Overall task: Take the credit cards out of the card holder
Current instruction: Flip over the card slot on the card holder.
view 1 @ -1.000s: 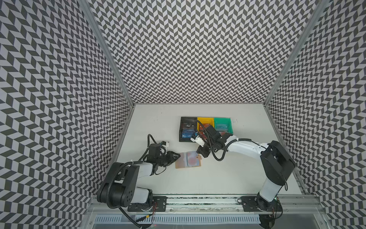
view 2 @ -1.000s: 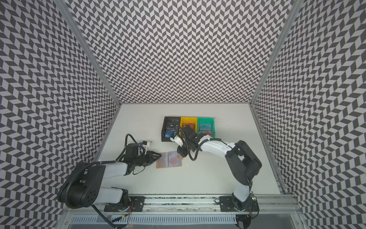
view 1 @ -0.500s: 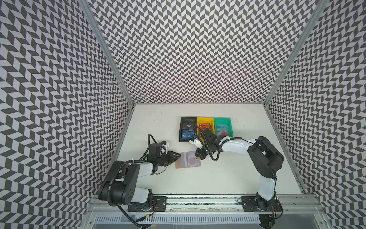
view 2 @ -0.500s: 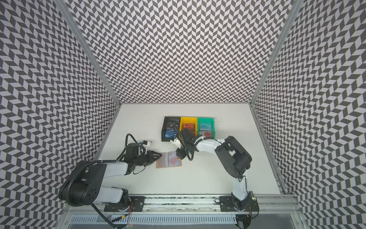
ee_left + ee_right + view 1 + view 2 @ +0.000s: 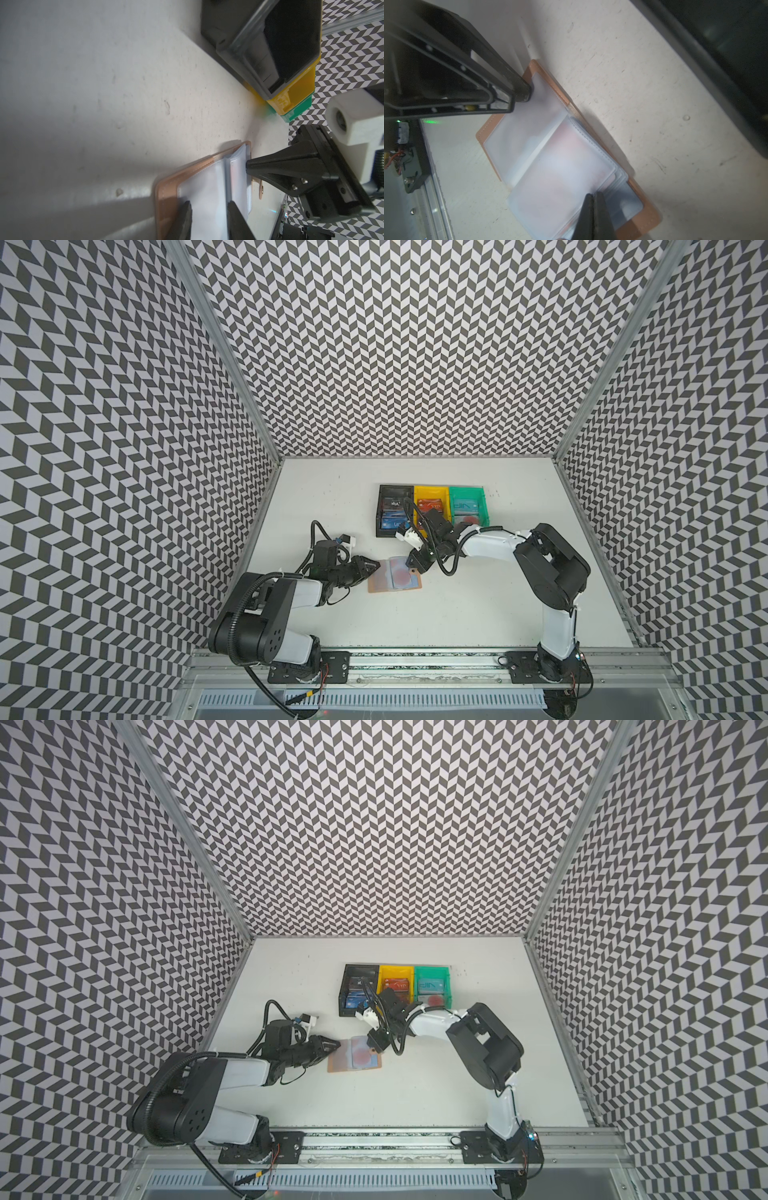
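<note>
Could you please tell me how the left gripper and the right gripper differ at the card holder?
The left gripper has its jaws apart; the right gripper is shut. The left gripper sits on the card holder's clear page, the right gripper at the free edge of the stacked sleeves. Both tips reach the open card holder.

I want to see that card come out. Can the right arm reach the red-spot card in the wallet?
Probably yes. The wallet lies open, the left fingers press on its other side, and the shut right fingers sit at the edge of the clear sleeve covering the card.
</note>
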Robot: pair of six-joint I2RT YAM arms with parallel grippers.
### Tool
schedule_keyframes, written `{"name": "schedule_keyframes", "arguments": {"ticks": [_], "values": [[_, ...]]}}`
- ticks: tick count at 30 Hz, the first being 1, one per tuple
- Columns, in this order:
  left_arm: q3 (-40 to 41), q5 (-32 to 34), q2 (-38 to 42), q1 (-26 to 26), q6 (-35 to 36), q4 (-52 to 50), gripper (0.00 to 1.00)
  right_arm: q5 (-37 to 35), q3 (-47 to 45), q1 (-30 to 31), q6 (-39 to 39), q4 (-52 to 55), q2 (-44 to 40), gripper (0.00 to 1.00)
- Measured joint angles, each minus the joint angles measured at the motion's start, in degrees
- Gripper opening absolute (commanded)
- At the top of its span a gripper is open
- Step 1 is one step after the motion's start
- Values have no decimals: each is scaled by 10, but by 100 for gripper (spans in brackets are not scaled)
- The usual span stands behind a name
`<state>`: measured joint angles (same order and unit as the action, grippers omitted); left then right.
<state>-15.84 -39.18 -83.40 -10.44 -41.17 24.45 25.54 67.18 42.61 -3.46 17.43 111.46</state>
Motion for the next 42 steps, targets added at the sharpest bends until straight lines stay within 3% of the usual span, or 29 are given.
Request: {"name": "schedule_keyframes", "arguments": {"ticks": [42], "values": [[0, -5, -25, -6, 0, 41, 32, -6, -27, 13, 1, 0, -24, 0]]}}
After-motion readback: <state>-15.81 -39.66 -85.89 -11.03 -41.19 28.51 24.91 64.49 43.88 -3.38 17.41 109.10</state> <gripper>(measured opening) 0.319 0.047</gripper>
